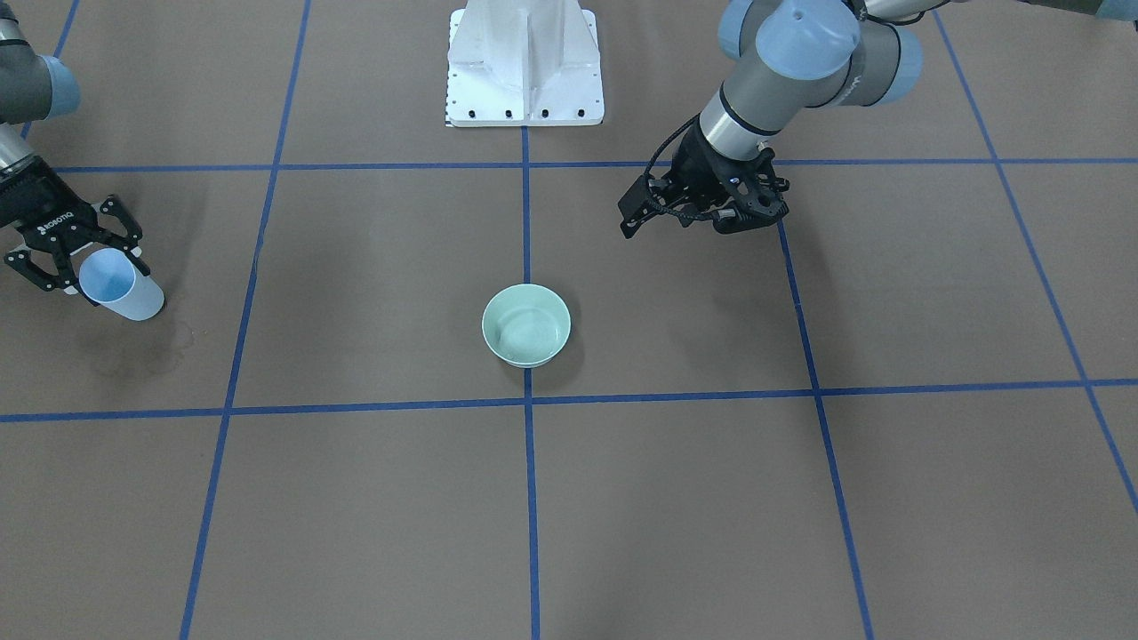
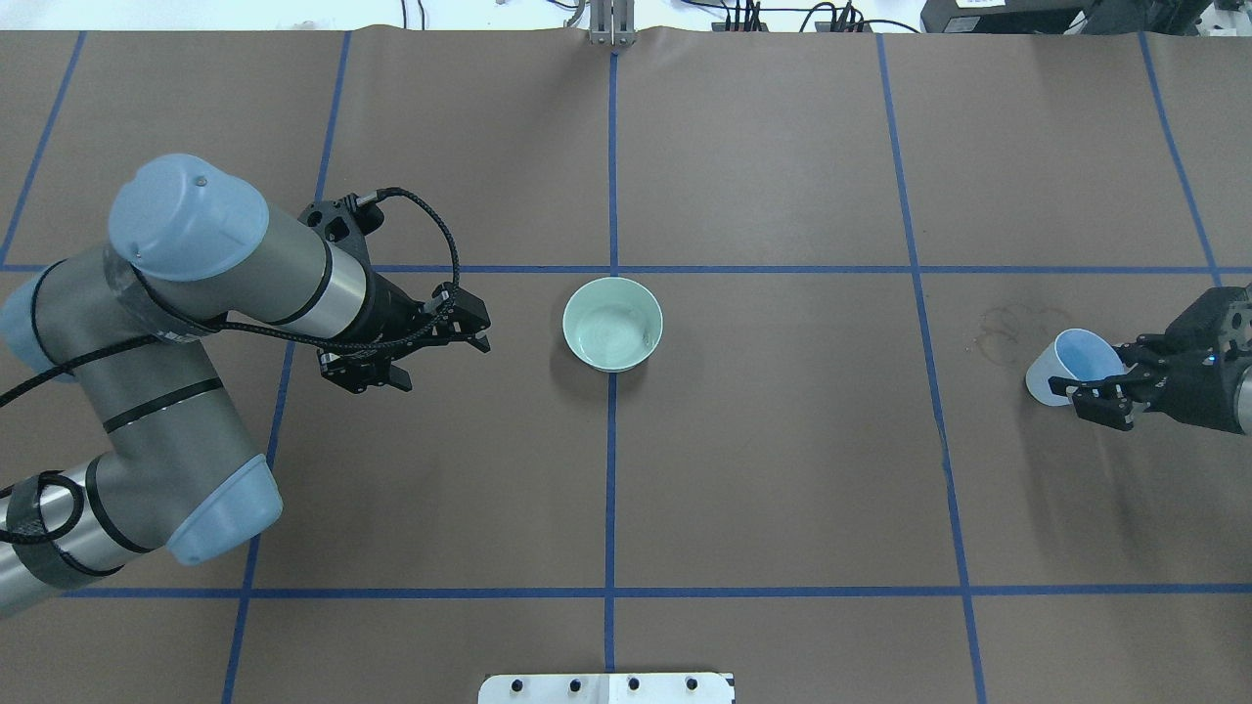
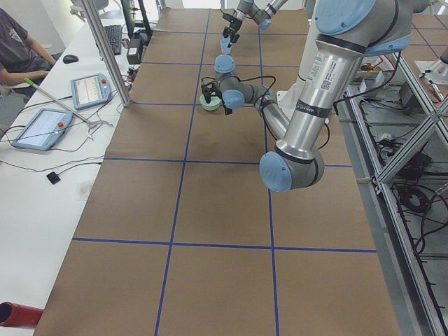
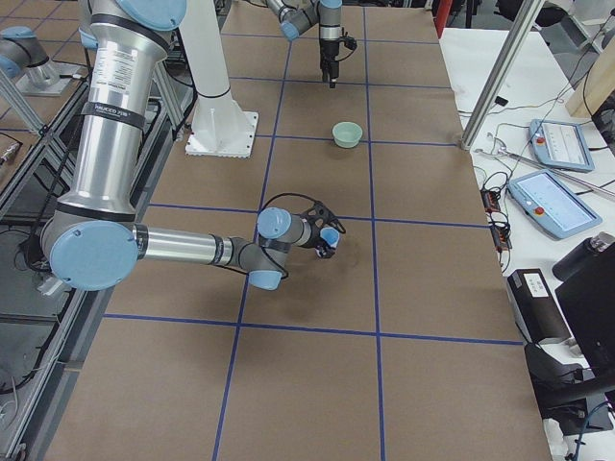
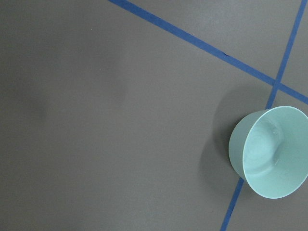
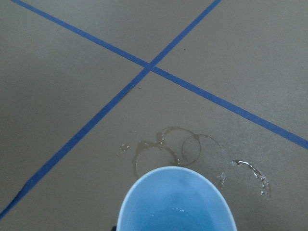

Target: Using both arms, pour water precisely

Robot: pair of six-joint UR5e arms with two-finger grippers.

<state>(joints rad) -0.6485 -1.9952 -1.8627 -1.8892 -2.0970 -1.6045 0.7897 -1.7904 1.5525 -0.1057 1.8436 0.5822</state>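
One cup [image 6: 175, 202], one bowl [image 2: 612, 324], two arms [image 2: 176, 323]

The pale mint-green round bowl [image 2: 612, 324] sits on a flat brown paper table cover [image 2: 782, 440] gridded with blue tape lines [image 2: 610, 489], one passing under the bowl. Far from the bowl, the light blue plastic cup [image 2: 1064, 367] is near darker brown ring stains [image 2: 1003, 332]. The left arm [image 2: 293, 274] and right arm [image 1: 13, 84] are silver-grey with light blue joint caps; the bolted metal pedestal [image 1: 524, 67] on the bowl's robot side is white.
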